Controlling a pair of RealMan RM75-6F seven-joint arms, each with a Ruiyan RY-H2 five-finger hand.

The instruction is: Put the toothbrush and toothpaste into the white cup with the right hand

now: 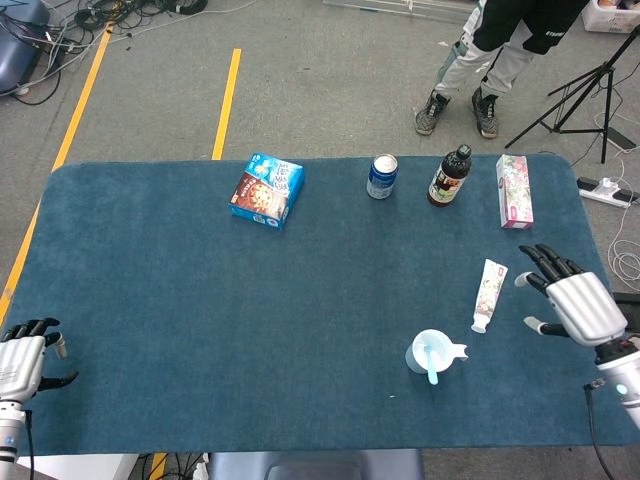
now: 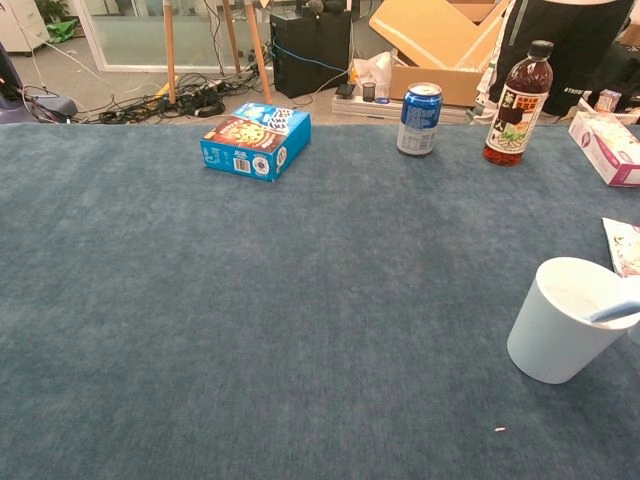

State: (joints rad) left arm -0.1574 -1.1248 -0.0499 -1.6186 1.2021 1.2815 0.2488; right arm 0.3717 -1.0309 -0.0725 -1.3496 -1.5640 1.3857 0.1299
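The white cup stands on the blue table near the front right, with the light-blue toothbrush leaning inside it. In the chest view the cup is at the right edge and the toothbrush pokes over its rim. The toothpaste tube lies flat just right of and behind the cup; its end shows in the chest view. My right hand hovers to the right of the tube, fingers spread, holding nothing. My left hand hovers over the front left corner, empty with fingers apart.
Along the far edge stand a blue snack box, a blue can, a dark bottle and a pink tissue box. A person stands beyond the table, and a tripod is at the far right.
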